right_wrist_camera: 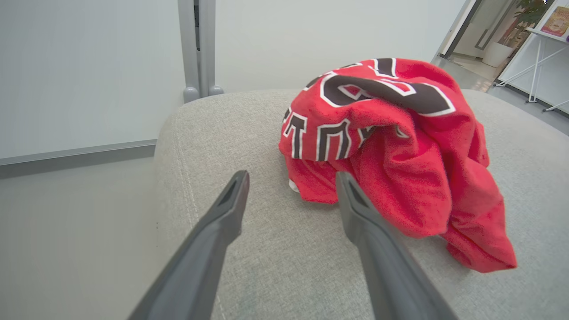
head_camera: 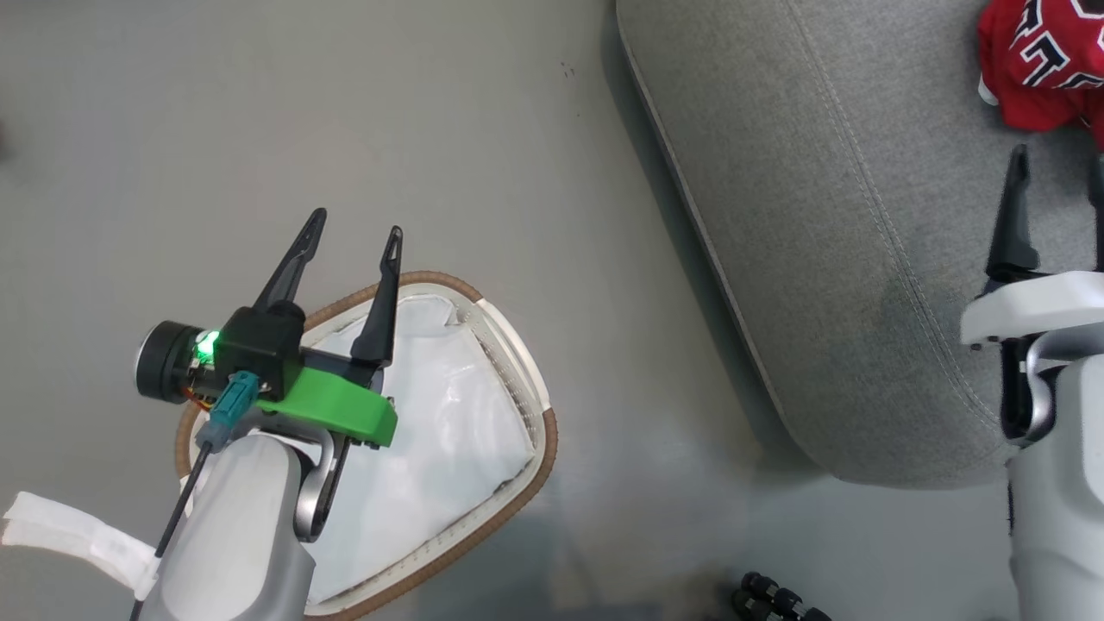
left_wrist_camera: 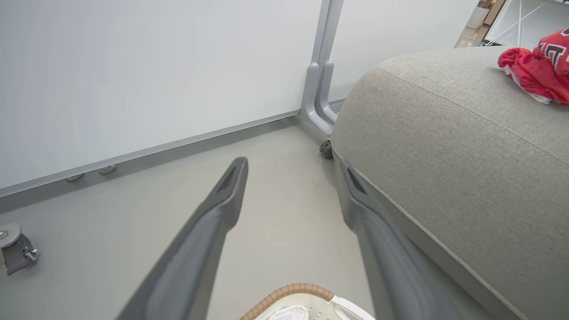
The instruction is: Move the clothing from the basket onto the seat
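The red clothing [right_wrist_camera: 391,146], with black-and-white lettering, lies crumpled on the grey seat [right_wrist_camera: 266,258]; it also appears at the head view's top right [head_camera: 1044,60] and in the left wrist view [left_wrist_camera: 538,69]. My right gripper [right_wrist_camera: 291,182] stands open just short of the clothing, nothing between its fingers; one dark finger [head_camera: 1013,216] rises over the seat [head_camera: 819,216]. My left gripper [head_camera: 355,226] hangs open and empty above the far rim of the basket [head_camera: 517,362], which holds just its white liner [head_camera: 448,440]. The basket rim [left_wrist_camera: 289,293] peeks up below the left fingers.
The basket stands on grey floor left of the seat [left_wrist_camera: 444,146]. A white panel wall with a grey post [left_wrist_camera: 318,80] runs behind. A caster [left_wrist_camera: 15,251] sits at the far left, and dark wheels [head_camera: 776,599] show near the head view's bottom edge.
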